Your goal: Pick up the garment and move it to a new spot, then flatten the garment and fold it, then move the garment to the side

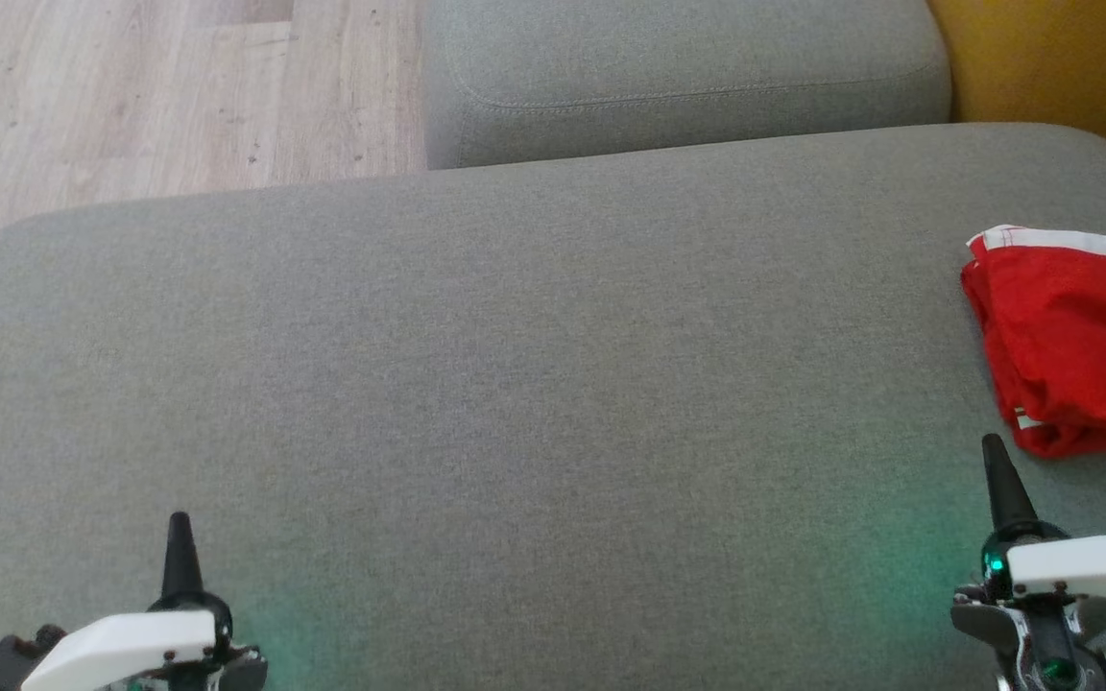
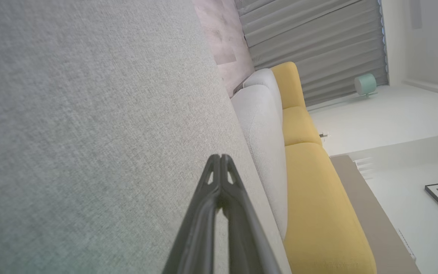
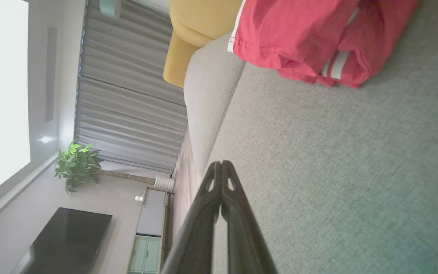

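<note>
grey cushion (image 1: 515, 384), wood floor (image 1: 131, 96), yel. sofa (image 2: 318, 213), plant (image 3: 76, 163) nr curtain (image 3: 127, 114)

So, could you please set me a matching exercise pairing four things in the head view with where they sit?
Things:
1. red garment
2. left tool
3. right tool
4. wooden floor

Places:
A. upper left, beyond the grey cushion
B. lower left, shut and empty
C. right edge, lying folded on the cushion
D. lower right, shut and empty, tip close to the red cloth

Pairs: 1-C, 2-B, 3-D, 4-A
</note>
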Motion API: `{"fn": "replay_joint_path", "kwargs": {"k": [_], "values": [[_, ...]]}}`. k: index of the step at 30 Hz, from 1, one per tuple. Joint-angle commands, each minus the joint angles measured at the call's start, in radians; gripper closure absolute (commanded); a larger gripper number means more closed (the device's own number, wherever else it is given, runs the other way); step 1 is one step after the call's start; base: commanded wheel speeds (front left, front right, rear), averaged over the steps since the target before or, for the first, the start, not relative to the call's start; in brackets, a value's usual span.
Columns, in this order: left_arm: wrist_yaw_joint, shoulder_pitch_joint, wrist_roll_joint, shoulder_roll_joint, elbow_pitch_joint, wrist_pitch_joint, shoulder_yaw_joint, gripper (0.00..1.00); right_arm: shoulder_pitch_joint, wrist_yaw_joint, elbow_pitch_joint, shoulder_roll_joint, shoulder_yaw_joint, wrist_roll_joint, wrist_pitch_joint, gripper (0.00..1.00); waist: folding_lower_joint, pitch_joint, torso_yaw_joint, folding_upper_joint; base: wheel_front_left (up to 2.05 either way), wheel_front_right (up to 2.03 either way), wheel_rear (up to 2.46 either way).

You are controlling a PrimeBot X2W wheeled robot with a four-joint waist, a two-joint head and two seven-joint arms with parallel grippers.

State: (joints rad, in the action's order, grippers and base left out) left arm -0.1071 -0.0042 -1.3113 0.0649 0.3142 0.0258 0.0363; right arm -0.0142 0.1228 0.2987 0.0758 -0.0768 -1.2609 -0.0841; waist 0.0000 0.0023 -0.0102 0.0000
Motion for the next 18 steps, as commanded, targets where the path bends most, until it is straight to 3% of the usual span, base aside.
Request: {"fn": "replay_joint_path", "kwargs": {"k": [1,18], "values": [[-0.012,-0.057,-0.018,0.003,-0.039,0.004,0.035,1.0,-0.061,0.006,-0.041,0.0,0.008,-0.024,-0.007,1.0,0.0,0.0,0.0,0.0,0.0,0.0,0.0],[-0.019,-0.084,-0.181,-0.007,-0.056,0.053,0.06,1.0,-0.08,0.007,-0.049,-0.015,-0.019,-0.212,-0.02,1.0,0.0,0.0,0.006,0.0,0.0,0.0,0.0]]}}
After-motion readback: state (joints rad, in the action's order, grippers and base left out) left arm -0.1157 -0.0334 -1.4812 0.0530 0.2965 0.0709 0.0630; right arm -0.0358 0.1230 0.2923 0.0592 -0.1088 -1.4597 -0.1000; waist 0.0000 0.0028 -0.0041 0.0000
